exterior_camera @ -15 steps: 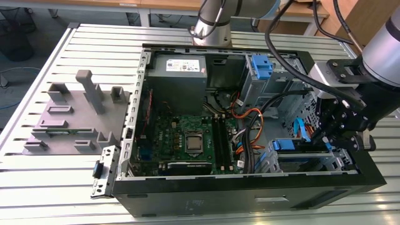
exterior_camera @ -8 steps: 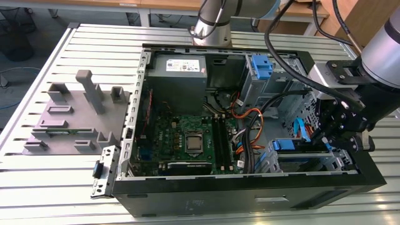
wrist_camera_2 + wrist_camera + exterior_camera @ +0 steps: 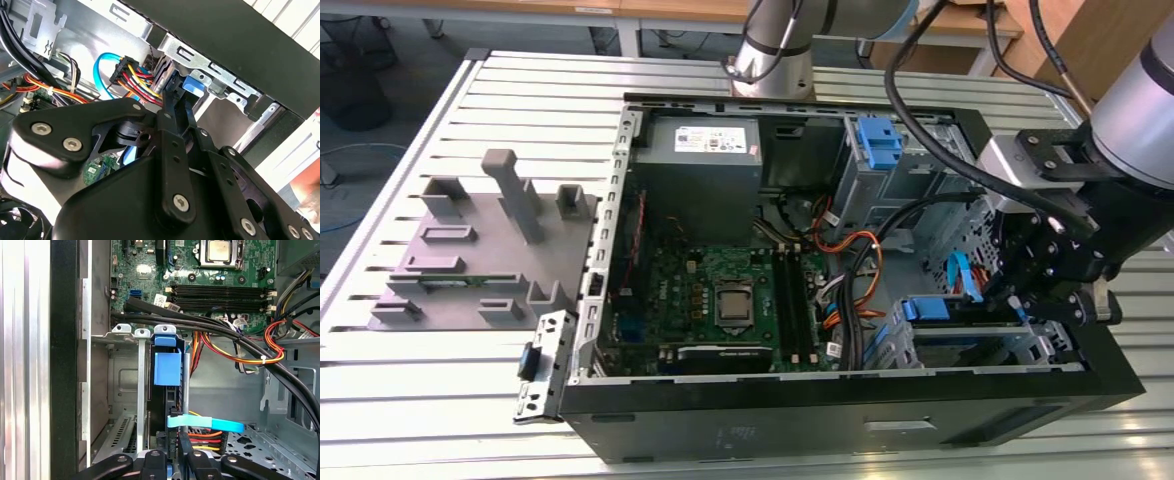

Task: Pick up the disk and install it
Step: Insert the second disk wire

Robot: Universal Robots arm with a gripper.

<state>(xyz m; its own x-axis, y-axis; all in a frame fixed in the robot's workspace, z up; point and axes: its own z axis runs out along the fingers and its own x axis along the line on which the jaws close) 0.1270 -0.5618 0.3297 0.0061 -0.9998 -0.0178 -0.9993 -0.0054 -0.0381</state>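
The disk point(image 3: 169, 390) stands edge-on in the metal drive bay point(image 3: 120, 385) at the front corner of the open computer case, its blue carrier tab point(image 3: 167, 367) at the bay's rim. In the exterior view the carrier point(image 3: 937, 308) shows as a blue strip in the bay on the exterior view's right. My gripper point(image 3: 172, 452) reaches down into the case over that bay point(image 3: 1034, 300), its fingers closed against the two faces of the disk's end. The second wrist view shows the fingertips point(image 3: 172, 95) close together beside the blue carrier point(image 3: 192, 87).
A blue flat cable point(image 3: 205, 424) and red, yellow and orange power wires point(image 3: 235, 357) run close to the disk. A black cable bundle point(image 3: 200, 325) crosses above the bay. The motherboard point(image 3: 720, 290) and power supply point(image 3: 700, 150) fill the case. Grey fixtures point(image 3: 467, 240) stand outside.
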